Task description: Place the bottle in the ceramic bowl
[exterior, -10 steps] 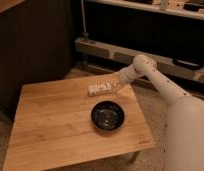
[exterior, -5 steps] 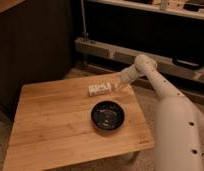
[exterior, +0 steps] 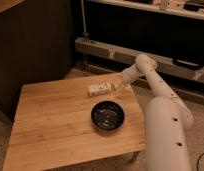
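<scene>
The bottle (exterior: pixel 98 90), small and whitish with a pale label, lies on its side near the far edge of the wooden table (exterior: pixel 50 125). My gripper (exterior: pixel 115 86) is at the bottle's right end, reaching in from the right on the white arm. The ceramic bowl (exterior: pixel 107 115), round and glossy black, sits on the table just in front of the bottle with nothing in it. It is about a hand's width from the gripper.
The table's right edge runs close to the bowl, and the white arm (exterior: pixel 162 125) rises beside it. A dark wall stands behind the table on the left. A low metal shelf rail (exterior: pixel 110 50) crosses behind on the right.
The bottle and the bowl are where they were. The gripper stays at the bottle's right end; it has moved slightly down and sideways.
</scene>
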`<state>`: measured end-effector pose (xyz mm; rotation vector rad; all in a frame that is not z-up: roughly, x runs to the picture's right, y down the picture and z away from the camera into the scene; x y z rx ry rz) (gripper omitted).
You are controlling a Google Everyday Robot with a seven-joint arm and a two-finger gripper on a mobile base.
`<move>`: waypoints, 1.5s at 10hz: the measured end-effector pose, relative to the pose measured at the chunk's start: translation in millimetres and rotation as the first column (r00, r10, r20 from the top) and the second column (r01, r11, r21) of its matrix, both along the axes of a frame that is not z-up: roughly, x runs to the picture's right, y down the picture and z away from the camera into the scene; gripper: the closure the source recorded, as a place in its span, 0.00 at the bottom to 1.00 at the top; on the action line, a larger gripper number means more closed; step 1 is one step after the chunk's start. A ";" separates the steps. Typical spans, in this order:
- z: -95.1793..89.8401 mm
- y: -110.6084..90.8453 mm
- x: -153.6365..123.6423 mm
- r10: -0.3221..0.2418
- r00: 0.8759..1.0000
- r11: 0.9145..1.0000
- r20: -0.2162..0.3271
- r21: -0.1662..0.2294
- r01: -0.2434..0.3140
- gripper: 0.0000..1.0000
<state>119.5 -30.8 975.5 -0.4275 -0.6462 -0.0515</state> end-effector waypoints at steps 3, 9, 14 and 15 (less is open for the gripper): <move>11.3 8.6 0.1 0.000 1.000 0.999 0.004 -0.048 0.000 0.35; 19.9 15.0 -6.3 -0.015 1.000 0.995 -0.001 -0.102 0.014 0.37; 22.1 22.4 -13.4 -0.055 0.998 0.990 0.009 -0.133 0.056 0.79; 22.0 23.4 -14.5 -0.061 0.998 0.989 0.011 -0.135 0.062 0.80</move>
